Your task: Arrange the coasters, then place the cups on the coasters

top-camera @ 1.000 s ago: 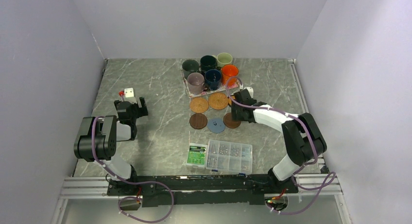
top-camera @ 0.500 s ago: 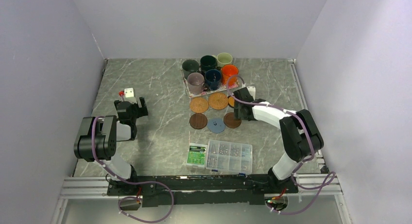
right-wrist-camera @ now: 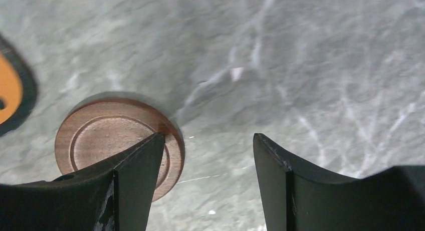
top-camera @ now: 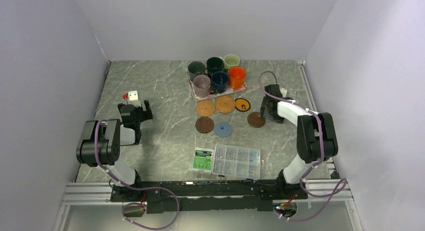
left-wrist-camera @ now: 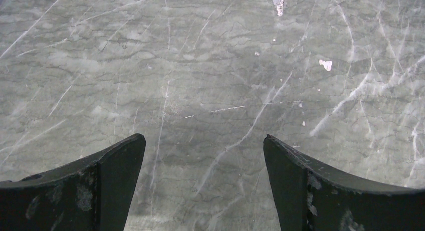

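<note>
six cups (top-camera: 219,78) grouped upright at back; six coasters (top-camera: 225,104) flat before them

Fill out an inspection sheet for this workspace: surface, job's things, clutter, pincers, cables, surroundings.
Surface: grey marbled table, pale scuffs.
Job's things: six cups bunched on the floral tray, none on a coaster; six coasters flat on the table near it, one dark brown coaster off to the right.
Clutter: clear screw box, green packet.
Pincers: left pincer open over bare table; right pincer open, nothing between its fingers, beside that brown coaster.
Cables: purple cables loop along both arms.
Surroundings: pale walls, metal rail at near edge.
</note>
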